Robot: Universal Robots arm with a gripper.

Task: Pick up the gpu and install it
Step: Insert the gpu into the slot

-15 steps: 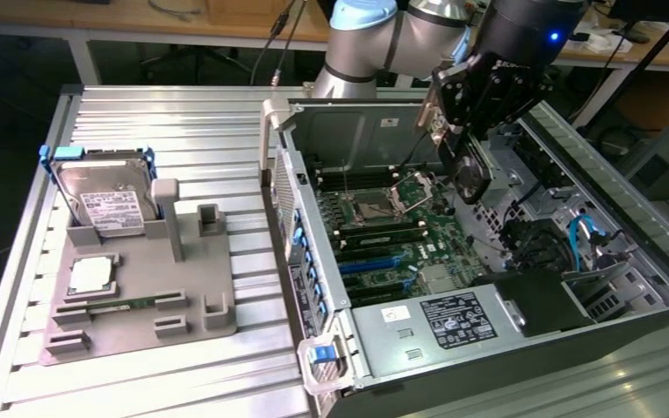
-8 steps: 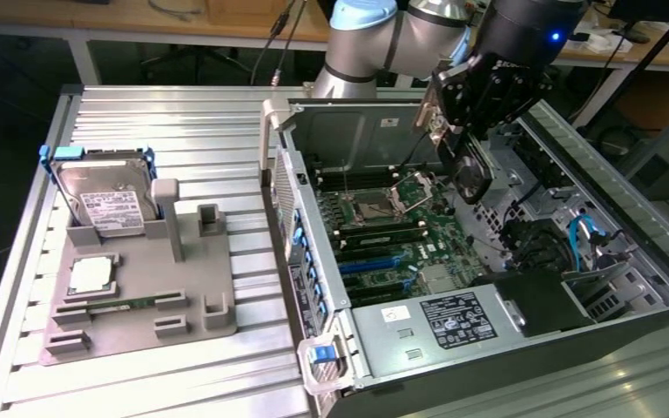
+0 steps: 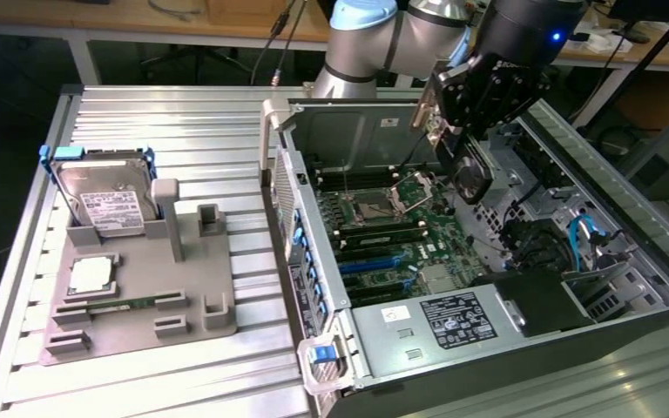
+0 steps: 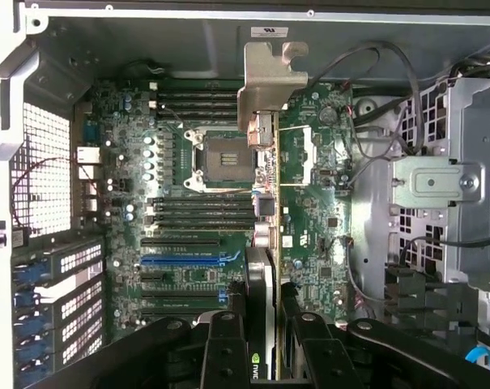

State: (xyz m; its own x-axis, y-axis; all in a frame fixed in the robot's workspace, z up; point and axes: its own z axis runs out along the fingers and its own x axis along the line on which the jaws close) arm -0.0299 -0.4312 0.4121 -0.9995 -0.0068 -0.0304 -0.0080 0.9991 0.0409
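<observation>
My gripper (image 3: pixel 476 122) hangs over the far end of the open computer case (image 3: pixel 613 261), shut on the gpu (image 3: pixel 465 170). The card hangs edge-down, with its green board and black cooler below the fingers and the silver bracket toward the case's back wall. In the wrist view the gpu (image 4: pixel 265 203) appears edge-on, and its silver bracket (image 4: pixel 270 81) is at the far end. The black fingers (image 4: pixel 224 348) clamp it from both sides at my gripper (image 4: pixel 261 332). It floats above the motherboard (image 4: pixel 188 203), apart from the blue expansion slot (image 4: pixel 188 261).
On the table at the exterior view's left, a grey fixture (image 3: pixel 195 305) holds a silver hard drive (image 3: pixel 108 205), a processor (image 3: pixel 91 274) and a narrow memory stick (image 3: pixel 125 305). Inside the case are a drive cage (image 4: pixel 439 186), cables (image 3: pixel 584 231) and a power supply (image 3: pixel 456 318).
</observation>
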